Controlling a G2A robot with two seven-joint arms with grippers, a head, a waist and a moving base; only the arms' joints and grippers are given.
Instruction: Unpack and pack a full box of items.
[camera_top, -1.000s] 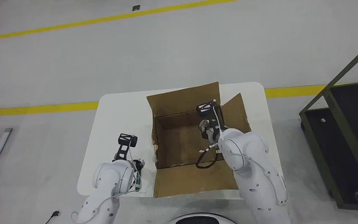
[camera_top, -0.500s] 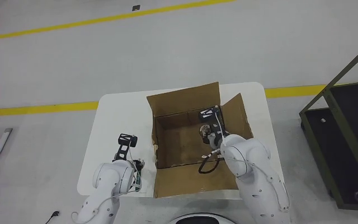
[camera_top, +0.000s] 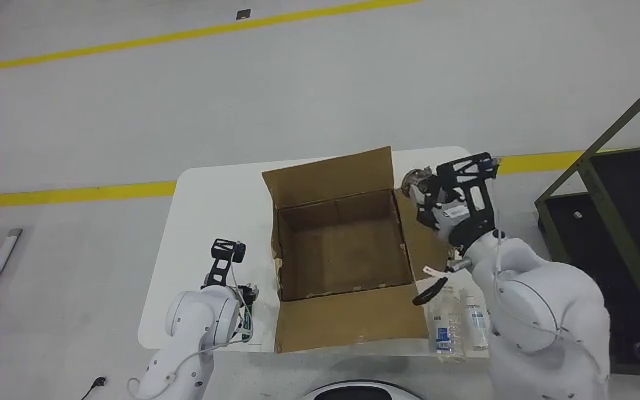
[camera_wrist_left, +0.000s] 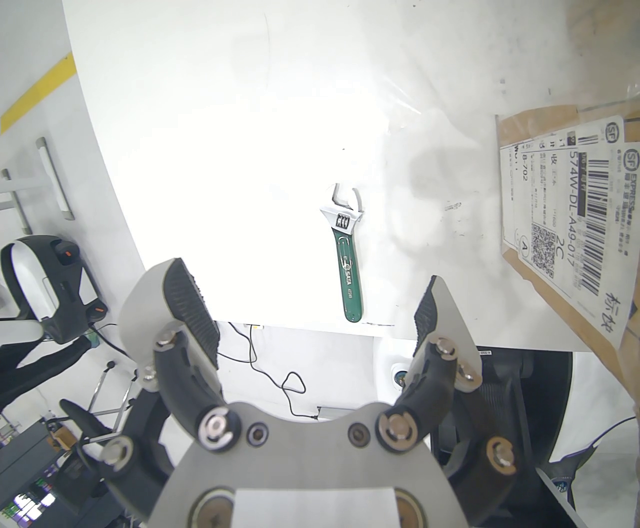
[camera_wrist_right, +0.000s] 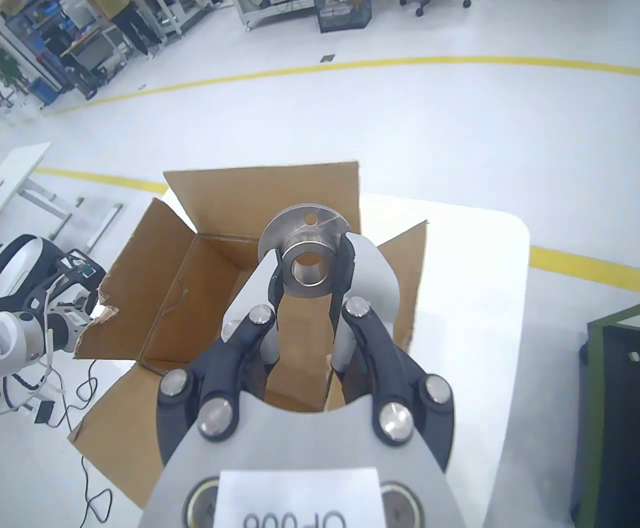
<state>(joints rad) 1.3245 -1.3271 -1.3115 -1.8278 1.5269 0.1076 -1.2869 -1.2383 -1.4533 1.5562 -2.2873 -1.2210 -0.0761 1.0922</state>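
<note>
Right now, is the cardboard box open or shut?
Open. The cardboard box has its flaps folded outward, and the top view sees down to its floor.

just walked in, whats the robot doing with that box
The robot is unpacking the cardboard box, whose inside looks empty from above. Its right gripper is shut on a metal flanged bushing, held in the air by the box's right flap. The left gripper hangs open over the white table, near a green-handled adjustable wrench lying there. Two plastic bottles lie on the table to the box's right.
</note>
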